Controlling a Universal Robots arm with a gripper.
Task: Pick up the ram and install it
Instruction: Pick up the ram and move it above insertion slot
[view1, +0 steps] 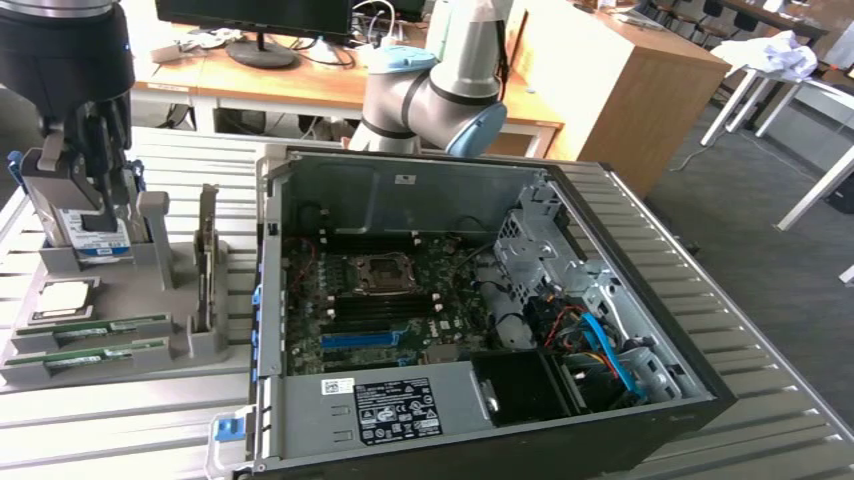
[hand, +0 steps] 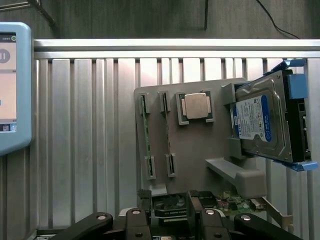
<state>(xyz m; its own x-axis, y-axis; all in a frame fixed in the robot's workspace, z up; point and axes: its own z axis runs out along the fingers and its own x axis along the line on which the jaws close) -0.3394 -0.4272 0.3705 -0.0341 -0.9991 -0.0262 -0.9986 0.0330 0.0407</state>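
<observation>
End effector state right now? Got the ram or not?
End effector: open, holding nothing; ram lies in the tray.

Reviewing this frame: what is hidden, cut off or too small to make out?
- Ram sticks: wrist view, edge-on, chips hidden.
- Motherboard: exterior view, slots too small to tell filled or empty.
- Hard drive: exterior view, top behind the gripper.

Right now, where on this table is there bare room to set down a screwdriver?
Bare slats of the table lie in front of the gray holder and along the computer case on the exterior view's right. The holder is crowded: ram, processor, hard drive, card.
</observation>
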